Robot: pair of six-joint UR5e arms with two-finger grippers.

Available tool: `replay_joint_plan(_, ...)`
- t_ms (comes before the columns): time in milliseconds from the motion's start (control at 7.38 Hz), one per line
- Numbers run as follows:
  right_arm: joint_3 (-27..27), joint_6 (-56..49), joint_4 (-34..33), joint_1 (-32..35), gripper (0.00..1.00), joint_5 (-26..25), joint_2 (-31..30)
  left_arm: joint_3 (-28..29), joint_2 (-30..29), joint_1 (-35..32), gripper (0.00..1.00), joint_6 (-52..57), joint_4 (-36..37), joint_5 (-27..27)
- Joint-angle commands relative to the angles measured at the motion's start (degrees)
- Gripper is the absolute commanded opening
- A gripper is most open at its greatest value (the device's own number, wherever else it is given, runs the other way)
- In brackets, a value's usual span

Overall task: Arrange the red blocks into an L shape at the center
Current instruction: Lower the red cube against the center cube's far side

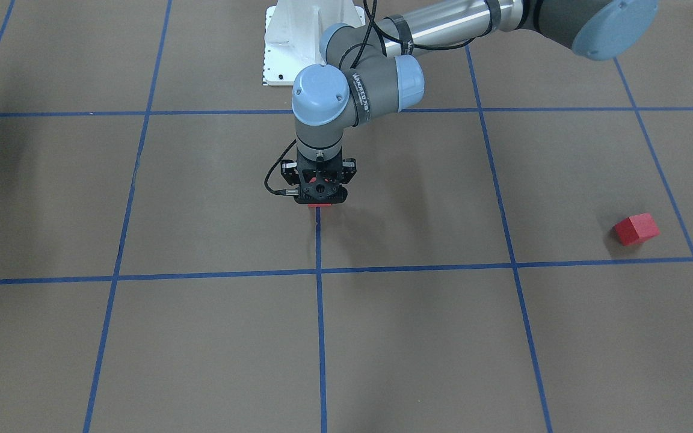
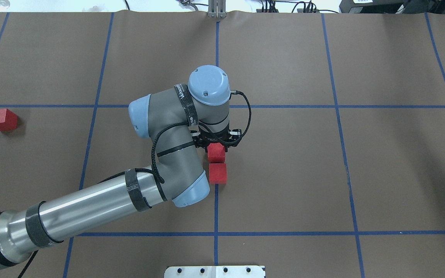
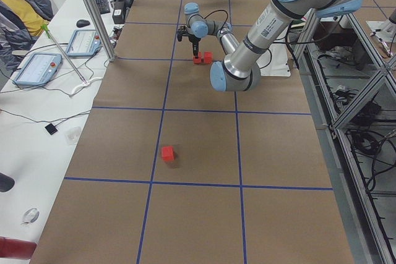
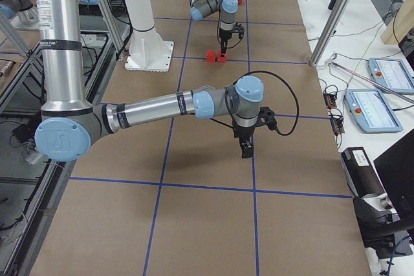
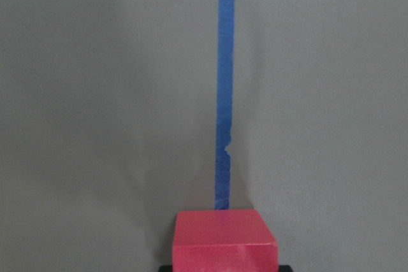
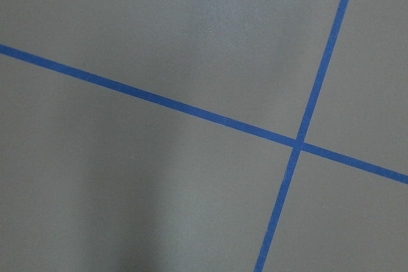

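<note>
1. The left hand [image 1: 320,197] looks clamped on one red block [image 2: 216,153], which sits just beside the second block [image 2: 218,173] on the centre tape line [image 5: 223,93]. If it lets go crookedly, I judge it could nudge that neighbour out of line.
2. The third block [image 2: 2,119] lies well apart, near the tabletop's [image 2: 284,173] left edge. Bringing it in carelessly could knock the pair.
3. The right hand [image 4: 248,148] hovers elsewhere, and I cannot tell whether its fingers are apart or together.
</note>
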Motion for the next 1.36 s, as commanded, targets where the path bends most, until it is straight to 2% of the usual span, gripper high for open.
replay_joint_plan(0,0.00,0.00,0.00,0.00,0.99,0.00,-0.03,-0.08,0.00,0.00,0.47,0.01,0.17,0.00)
replay_joint_plan(678,-0.09,0.00,0.00,0.00,0.99,0.00,-0.03,-0.26,0.00,0.00,0.48,0.01,0.34,-0.09)
replay_joint_plan(1220,-0.09,0.00,0.00,0.00,0.99,-0.09,0.06,-0.26,0.09,0.00,0.55,0.01,0.34,-0.09)
